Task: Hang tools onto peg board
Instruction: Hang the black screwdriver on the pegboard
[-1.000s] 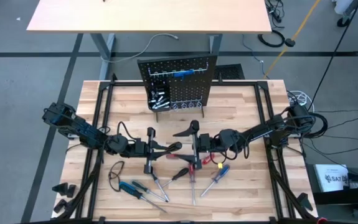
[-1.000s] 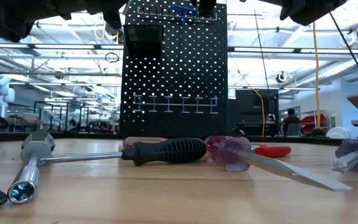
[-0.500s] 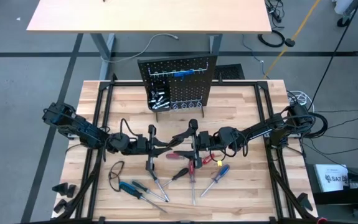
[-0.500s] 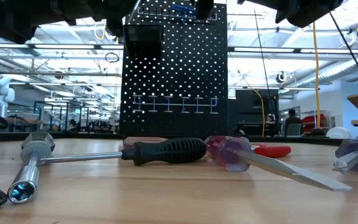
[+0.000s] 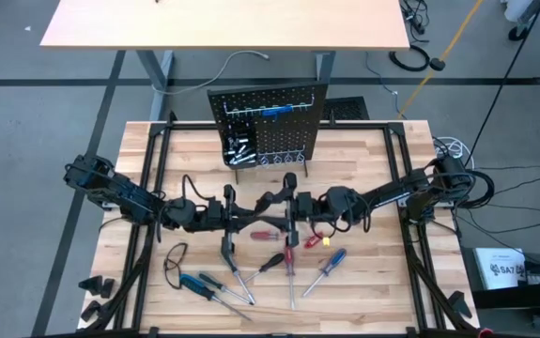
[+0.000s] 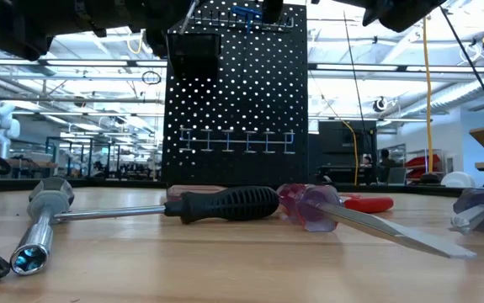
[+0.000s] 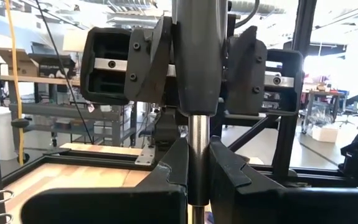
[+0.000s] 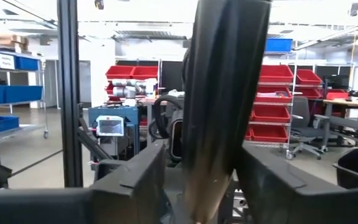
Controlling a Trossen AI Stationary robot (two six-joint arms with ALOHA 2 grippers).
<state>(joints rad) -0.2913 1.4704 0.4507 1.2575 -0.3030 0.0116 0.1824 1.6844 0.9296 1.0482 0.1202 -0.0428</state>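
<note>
A screwdriver (image 5: 277,197) with a black handle (image 7: 194,56) and a bare metal shaft is held roughly upright above the table's middle. My left gripper (image 5: 251,216) is shut on its shaft. My right gripper (image 5: 293,208) faces it from the right, and its fingers (image 8: 135,180) stand close on either side of the handle (image 8: 225,93). The peg board (image 5: 270,127) stands at the far middle. A blue tool (image 5: 274,111) hangs on it, and silvery pieces lie in its bin (image 5: 237,148). My left gripper pinches the metal shaft (image 7: 198,162) just below the handle, between its two fingers. The fingers come level from the table's left and lie across the shaft. The screwdriver stands handle up, lifted clear of the table. My right gripper flanks the handle; whether it touches, I cannot tell.
Several loose tools lie on the near half of the table: a red screwdriver (image 5: 270,235), red pliers (image 5: 290,252), a blue-handled screwdriver (image 5: 331,261), a black-handled one (image 6: 225,204) and a nut driver (image 6: 39,223). A black frame (image 5: 157,169) borders the tabletop.
My right gripper's fingers have drawn closer together around the screwdriver's handle. My left gripper has rolled slightly with the screwdriver, which stays lifted clear of the table.
</note>
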